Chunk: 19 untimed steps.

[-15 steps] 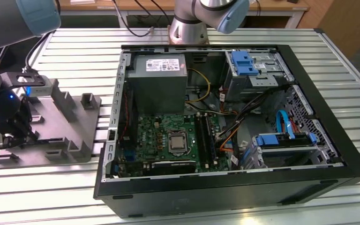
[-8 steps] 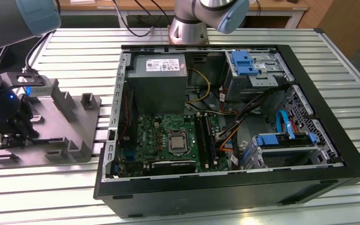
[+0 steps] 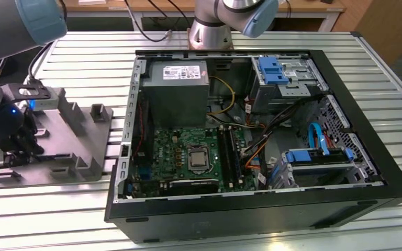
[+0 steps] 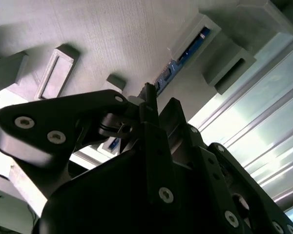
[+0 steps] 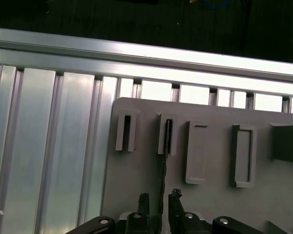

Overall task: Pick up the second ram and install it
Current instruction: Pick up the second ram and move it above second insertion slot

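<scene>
Gripper [image 3: 17, 150] is low over the grey tray [image 3: 82, 137] at the exterior view's left, well apart from the open case [image 3: 257, 212]. In the first wrist view the ram [image 5: 163, 163] stands on edge in a tray slot, between the fingers [image 5: 144, 201]. A thin gap shows on each side: jaws narrow, not clamped. In the second wrist view the ram's blue edge [image 4: 188, 48] lies along its slot.
</scene>
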{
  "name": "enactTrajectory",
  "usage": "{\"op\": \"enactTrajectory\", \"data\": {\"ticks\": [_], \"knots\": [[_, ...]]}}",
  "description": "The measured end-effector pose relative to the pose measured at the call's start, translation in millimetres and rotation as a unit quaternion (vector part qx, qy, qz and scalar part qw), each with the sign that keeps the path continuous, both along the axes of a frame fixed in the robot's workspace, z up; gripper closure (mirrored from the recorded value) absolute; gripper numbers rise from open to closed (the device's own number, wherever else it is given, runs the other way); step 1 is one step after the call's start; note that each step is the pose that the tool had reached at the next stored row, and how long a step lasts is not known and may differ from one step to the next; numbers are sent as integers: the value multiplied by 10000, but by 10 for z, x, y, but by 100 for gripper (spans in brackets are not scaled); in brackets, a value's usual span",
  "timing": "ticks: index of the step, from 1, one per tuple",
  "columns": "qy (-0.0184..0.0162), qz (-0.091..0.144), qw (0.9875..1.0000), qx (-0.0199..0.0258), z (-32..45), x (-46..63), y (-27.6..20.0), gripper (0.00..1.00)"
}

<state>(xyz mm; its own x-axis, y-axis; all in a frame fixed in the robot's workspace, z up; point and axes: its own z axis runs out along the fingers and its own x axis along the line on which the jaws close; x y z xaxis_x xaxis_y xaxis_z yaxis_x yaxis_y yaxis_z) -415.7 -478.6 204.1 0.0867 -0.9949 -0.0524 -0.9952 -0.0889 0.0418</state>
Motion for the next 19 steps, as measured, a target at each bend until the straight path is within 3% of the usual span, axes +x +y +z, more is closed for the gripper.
{"op": "enactTrajectory", "data": {"ticks": [9,19], "knots": [[1,-1,10000,9,-100,-3,1,70],[0,-1,10000,12,-106,-3,1,70]]}}
